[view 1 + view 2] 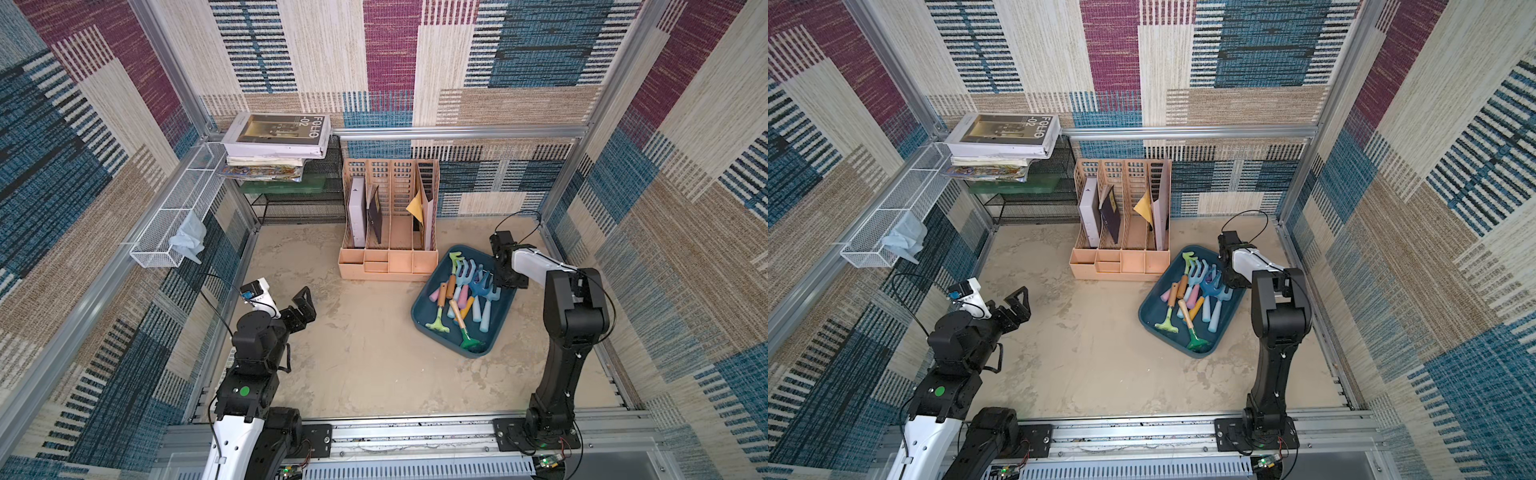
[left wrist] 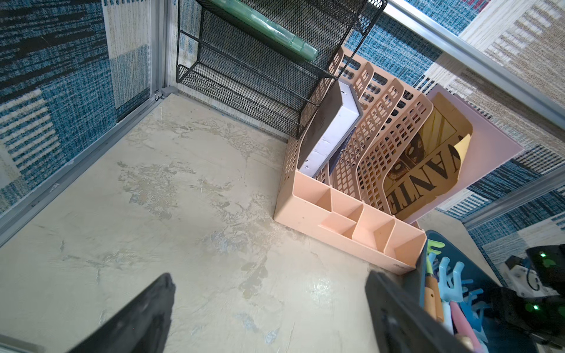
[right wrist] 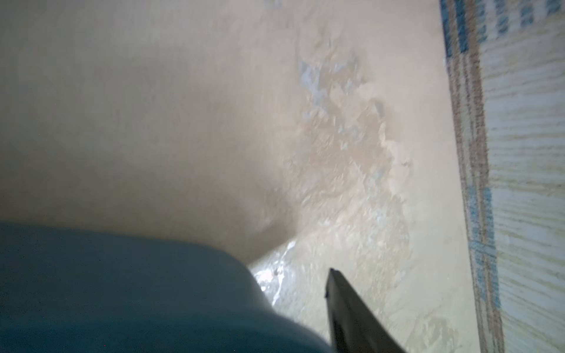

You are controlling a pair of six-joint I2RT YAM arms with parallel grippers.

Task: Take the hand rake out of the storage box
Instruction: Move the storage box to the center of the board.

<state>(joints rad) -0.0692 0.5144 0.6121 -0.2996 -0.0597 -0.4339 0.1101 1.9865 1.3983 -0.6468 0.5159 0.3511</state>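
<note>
**Top views.** In both top views the storage box point(image 1: 434, 336) sits askew on the right side of the tabletop point(image 1: 353, 365). One corner is just beside the peach file organizer point(image 1: 374, 272), and the far long side runs close to the patterned right wall point(image 1: 665, 270). A green hand rake point(image 1: 471, 343) lies in the box's near corner, at the edge of a heap of garden tools point(image 1: 465, 286). The right gripper point(image 1: 505, 283) hangs over the box's far rim, its fingers hidden beneath the wrist. The left gripper point(image 1: 1022, 307) is well apart by the left wall, with a broad bare stretch of table between the two arms.

**Left wrist view.** The left gripper's jaws are spread wide with nothing between them. Bare table runs ahead to the black mesh rack point(image 2: 244, 76) in the corner.

**Right wrist view.** The picture is blurred. One dark finger point(image 3: 345, 311) shows just outside the box's rounded corner, over bare table. The other finger is out of frame, so I cannot tell how far this gripper is open or whether it has hold of anything.
</note>
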